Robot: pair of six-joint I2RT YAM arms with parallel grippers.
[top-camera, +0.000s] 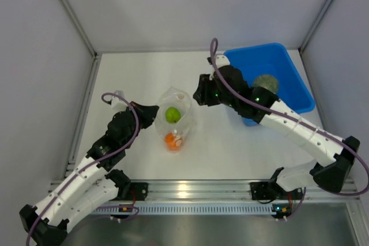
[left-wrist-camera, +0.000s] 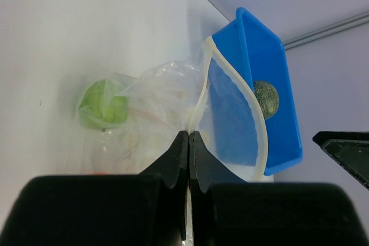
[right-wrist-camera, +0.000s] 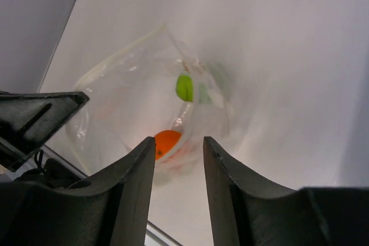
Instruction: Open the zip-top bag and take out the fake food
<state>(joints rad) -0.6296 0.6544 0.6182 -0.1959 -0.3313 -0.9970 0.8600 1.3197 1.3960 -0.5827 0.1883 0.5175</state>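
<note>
Nearest us, our left end effector [left-wrist-camera: 188, 142] is clamped tight on the rim of the zip-top bag [top-camera: 176, 120], jaws pressed together on the plastic. The bag lies mid-table [top-camera: 230, 142], its mouth gaping wide in the left wrist view. Inside we see the orange [top-camera: 172, 140] at the near end and the green apple [top-camera: 172, 114] just beyond it. Further back on the right, our right end effector [right-wrist-camera: 179, 145] hovers by the bag, jaws partly apart, nothing between them. Farthest off, the melon [top-camera: 266, 83] sits in the blue bin [top-camera: 288, 64].
</note>
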